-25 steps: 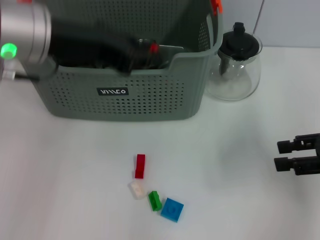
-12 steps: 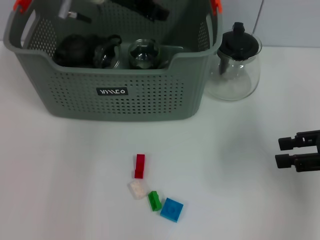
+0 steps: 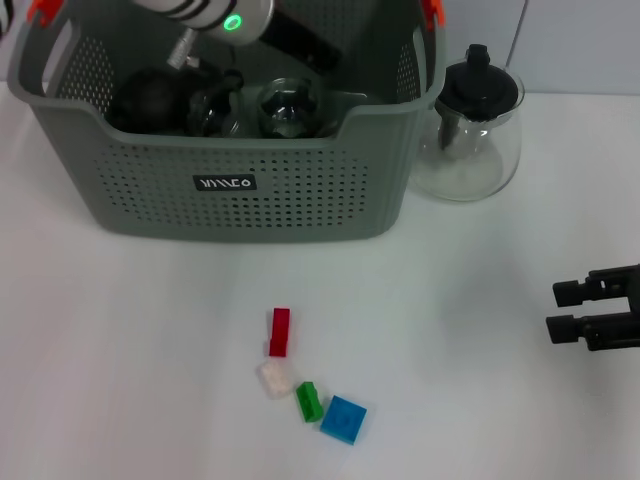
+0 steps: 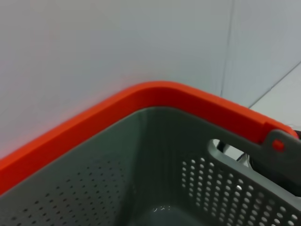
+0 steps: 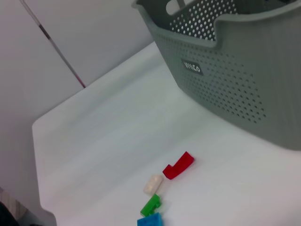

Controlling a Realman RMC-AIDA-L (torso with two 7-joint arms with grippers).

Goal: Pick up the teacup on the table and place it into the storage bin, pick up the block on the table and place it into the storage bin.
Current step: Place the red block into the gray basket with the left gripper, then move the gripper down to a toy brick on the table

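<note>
Teacup [image 3: 290, 108] lies inside bin [image 3: 240, 190], so we judge block step next. Left arm above bin at 11 o'clock, its gripper visible. Right gripper [image 3: 562, 308] at 3 o'clock, fingers well parted, empty. Next: we reach red block [image 3: 280, 332] at 6 o'clock. Both wrist views show bin's side handle hole.

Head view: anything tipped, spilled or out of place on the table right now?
Nothing stands out. The glass teapot stands upright beside the storage bin; the red, white, green and blue blocks lie loosely clustered.
</note>
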